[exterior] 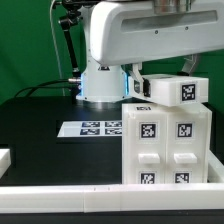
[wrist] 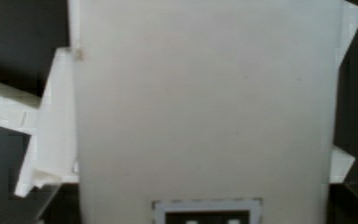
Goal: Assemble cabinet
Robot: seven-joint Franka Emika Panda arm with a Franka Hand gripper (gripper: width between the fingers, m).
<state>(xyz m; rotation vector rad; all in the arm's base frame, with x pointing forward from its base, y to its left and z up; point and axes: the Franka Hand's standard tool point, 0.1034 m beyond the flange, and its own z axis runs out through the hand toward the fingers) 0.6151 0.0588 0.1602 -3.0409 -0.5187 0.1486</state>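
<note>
The cabinet (exterior: pixel 168 145) is a large white box at the exterior view's right, with marker tags on its front blocks. A white top block (exterior: pixel 176 90) with one tag is held just above it, tilted slightly. My gripper (exterior: pixel 140 86) spans that block, under the white arm. In the wrist view the white block (wrist: pixel 202 100) fills the space between my jaws, with a tag (wrist: pixel 208 212) at the edge. The fingertips are barely visible, dark at both sides. The jaws appear closed on the block.
The marker board (exterior: pixel 98 128) lies flat on the black table left of the cabinet. The arm's base (exterior: pixel 98 84) stands behind it. A white rail (exterior: pixel 90 196) runs along the front edge. A small white piece (exterior: pixel 4 158) lies at the far left.
</note>
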